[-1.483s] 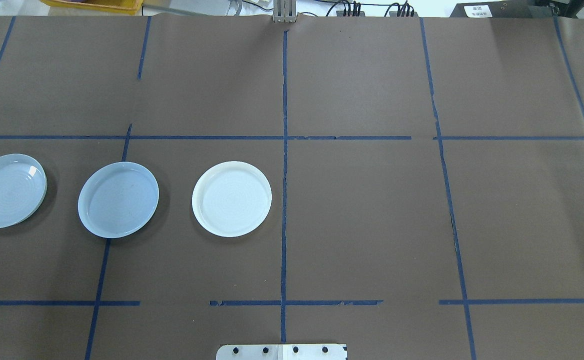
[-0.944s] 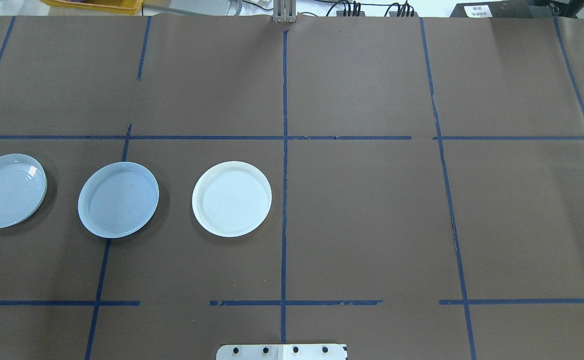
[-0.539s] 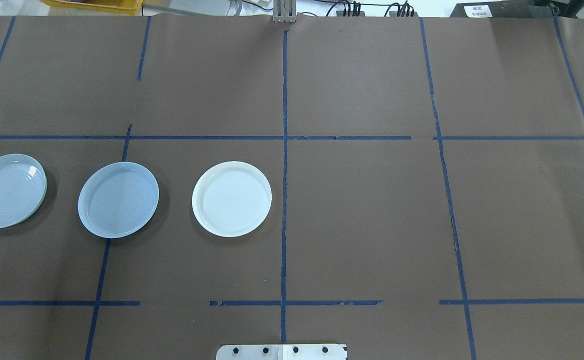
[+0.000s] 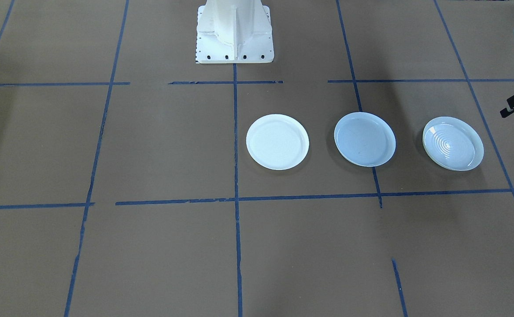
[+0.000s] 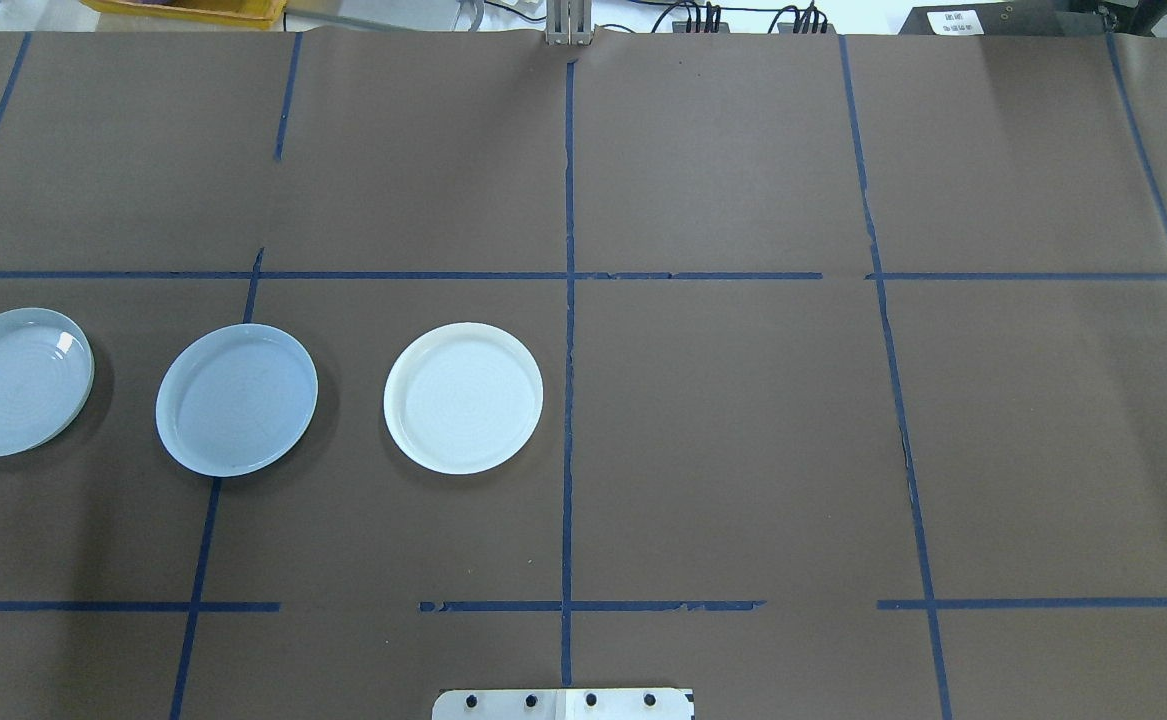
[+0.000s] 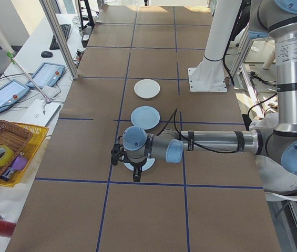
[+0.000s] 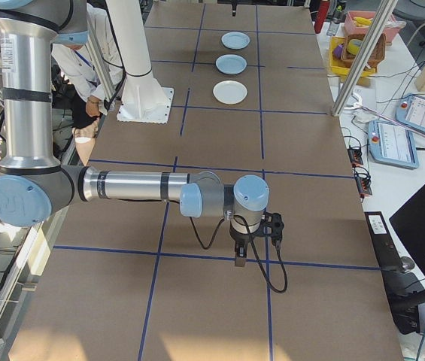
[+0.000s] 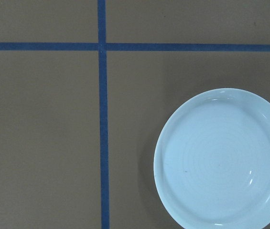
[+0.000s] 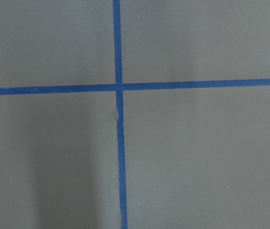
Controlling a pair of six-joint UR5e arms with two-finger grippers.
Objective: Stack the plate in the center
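Observation:
Three plates lie in a row on the brown table. The center, a smooth pale-blue plate point(image 5: 236, 399) point(image 4: 364, 138), sits between a whiter plate point(image 5: 463, 397) point(image 4: 277, 141) and a ringed plate point(image 5: 15, 382) point(image 4: 452, 143). My left gripper point(image 6: 135, 174) hangs over the ringed plate point(image 8: 223, 157), which the left wrist view shows from above without any fingers in frame. Whether that gripper is open or shut I cannot tell. My right gripper point(image 7: 239, 256) hovers over bare table at a tape crossing point(image 9: 118, 87), far from the plates, and its state cannot be told either.
The robot's white pedestal point(image 4: 234, 31) stands at the table's edge behind the plates. Blue tape lines grid the table. A basket on a yellow tray point(image 6: 3, 152) and tablets point(image 6: 45, 74) lie off the far side. A person point(image 7: 84, 60) bends beside the pedestal.

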